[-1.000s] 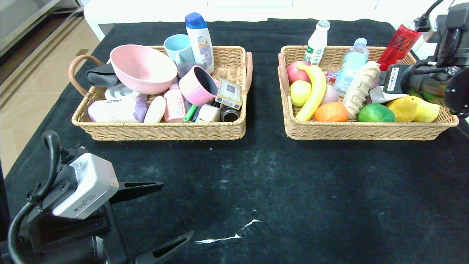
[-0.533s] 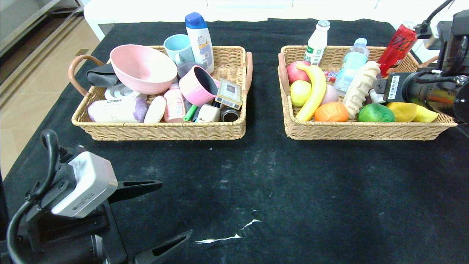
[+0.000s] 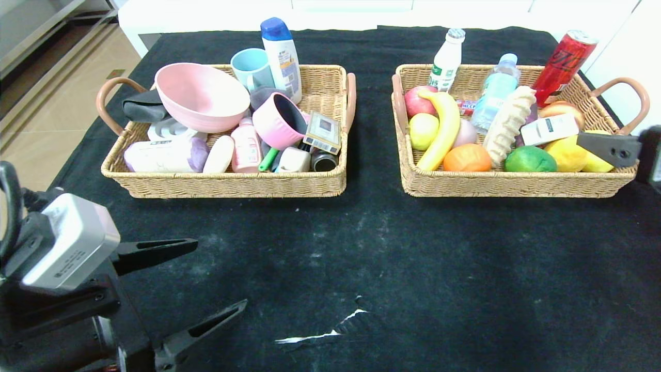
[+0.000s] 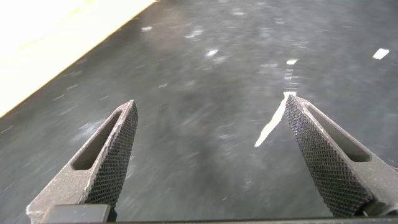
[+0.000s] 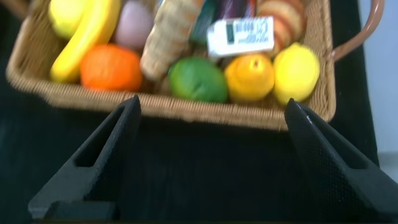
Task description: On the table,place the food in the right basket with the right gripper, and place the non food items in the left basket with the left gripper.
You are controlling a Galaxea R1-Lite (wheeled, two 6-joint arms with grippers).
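Head view: two wicker baskets sit side by side toward the far half of the bench (image 3: 361, 248), which is covered in black cloth with white scuffs.

Left basket (image 3: 227, 181): holds the big pink bowl (image 3: 201, 95) tilted at the far left end, the grey roll with purple end (image 3: 165, 155) lying along the near wall, the plain white rounded bar (image 3: 219, 154) just beside it, and the pink bottle with white cap (image 3: 246, 147) next to that. A pink cup (image 3: 279, 120), a light blue mug (image 3: 251, 66) and a blue-capped bottle (image 3: 281, 57) are also inside.

Right basket (image 3: 516, 183): the round orange fruit (image 3: 467, 158) rests against the near wall, beside a banana (image 3: 440, 129). The small white box with green print (image 3: 549, 129) lies on top of the fruit toward the right end, near a green fruit (image 3: 530, 159) and yellow fruits (image 3: 568, 154). A red can (image 3: 564, 61) stands at the far right corner.

Left end effector (image 3: 206, 279): low over the near left part of the bench, jaws spread wide, nothing between them. Left wrist view shows only bare cloth between the two fingers (image 4: 112, 155).

Right end effector (image 5: 211, 155): at the right edge of the scene, near the right basket's right end. Only one finger (image 3: 609, 147) shows in the head view. Right wrist view shows the jaws wide apart and empty, over black cloth just short of the basket's near wall.
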